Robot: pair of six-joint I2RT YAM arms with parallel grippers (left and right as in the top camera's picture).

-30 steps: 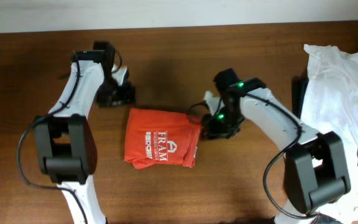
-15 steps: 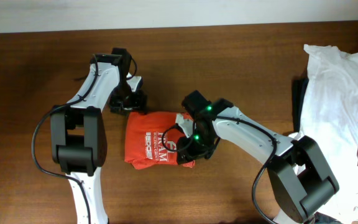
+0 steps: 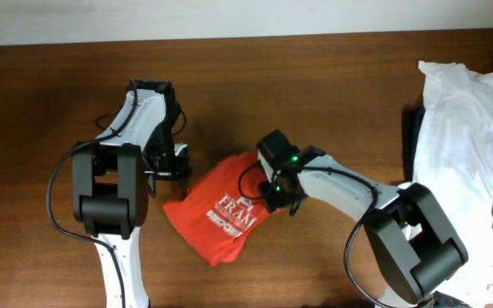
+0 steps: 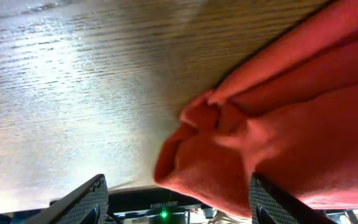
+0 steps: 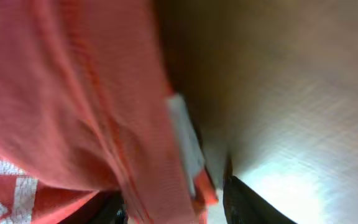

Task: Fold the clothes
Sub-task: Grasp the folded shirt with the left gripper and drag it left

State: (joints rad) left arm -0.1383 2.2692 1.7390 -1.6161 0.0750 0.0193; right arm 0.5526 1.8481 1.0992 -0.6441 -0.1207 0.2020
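The folded orange-red T-shirt (image 3: 221,214) lies askew on the wooden table, white "FRAM" print up. My left gripper (image 3: 171,164) is at its upper-left corner. In the left wrist view its fingers (image 4: 179,202) stand wide apart, with a bunched edge of the shirt (image 4: 291,124) reaching in between them. My right gripper (image 3: 274,195) is low on the shirt's right edge. In the blurred right wrist view the shirt (image 5: 61,93) and its white label fill the gap between the fingers (image 5: 173,208). White T-shirts (image 3: 469,128) lie in a heap at the right edge.
The brown wooden table (image 3: 332,94) runs to a pale wall along the far edge. A dark object (image 3: 409,128) shows under the left border of the white heap. Both arms' bases stand at the near edge.
The shirt has turned from square to diagonal, its lower-left end swinging toward the near edge. My left gripper moved down to its corner. My right gripper came down on the shirt.
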